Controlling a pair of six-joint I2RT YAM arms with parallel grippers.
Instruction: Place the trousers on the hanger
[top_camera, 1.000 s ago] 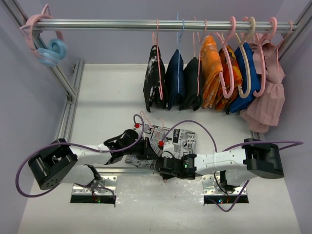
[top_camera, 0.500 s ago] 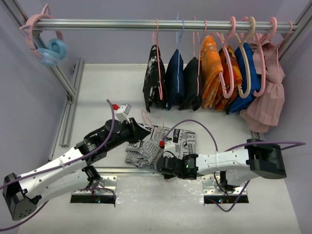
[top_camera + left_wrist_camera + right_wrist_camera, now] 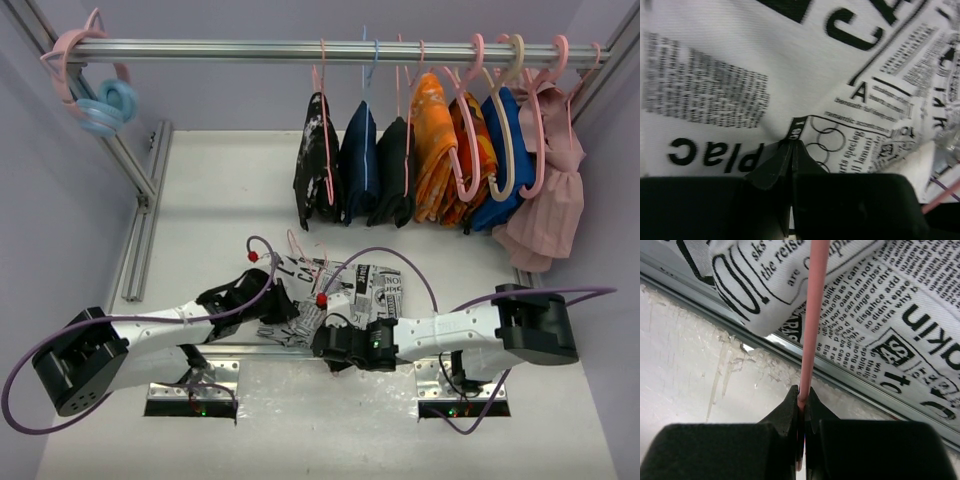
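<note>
The trousers (image 3: 375, 285), white with black newspaper print, lie crumpled on the table in front of the arms. They fill the left wrist view (image 3: 740, 65) and the top of the right wrist view (image 3: 900, 300). My left gripper (image 3: 290, 306) is at their left part, shut and empty against the cloth (image 3: 792, 141). The hanger, a thin pale-pink wire (image 3: 812, 315), passes under a fold of the trousers; its hook (image 3: 296, 244) shows beyond them. My right gripper (image 3: 320, 345) is shut on the wire (image 3: 802, 399) at the trousers' near edge.
A rail (image 3: 250, 50) across the back carries several hung garments, among them a black speckled one (image 3: 315, 165) and orange (image 3: 435, 150) and blue ones. Pink and blue headphones (image 3: 100, 100) hang at its left end. An aluminium bar (image 3: 850, 376) runs along the table's near edge.
</note>
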